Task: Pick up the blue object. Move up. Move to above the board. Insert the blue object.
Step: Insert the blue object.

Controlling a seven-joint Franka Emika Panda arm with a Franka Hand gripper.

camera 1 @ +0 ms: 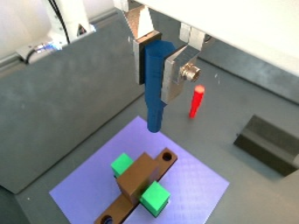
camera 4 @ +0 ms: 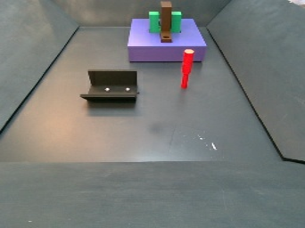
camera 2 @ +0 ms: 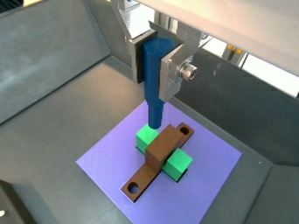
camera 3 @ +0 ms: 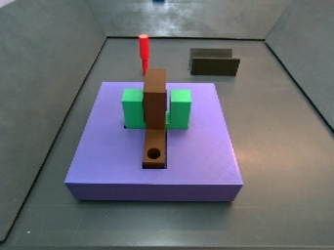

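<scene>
Overhead, the gripper clamps the blue peg upright — hanging above the purple slab. Below lies the brown plank, across the green block — hole unfilled.

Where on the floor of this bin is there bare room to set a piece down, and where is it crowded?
The widest bare floor lies in front of the fixture and the red peg. The strips beside the purple slab are free but narrow. The slab's middle is crowded by the board and green block. The gripper holds the blue object above the slab.
</scene>
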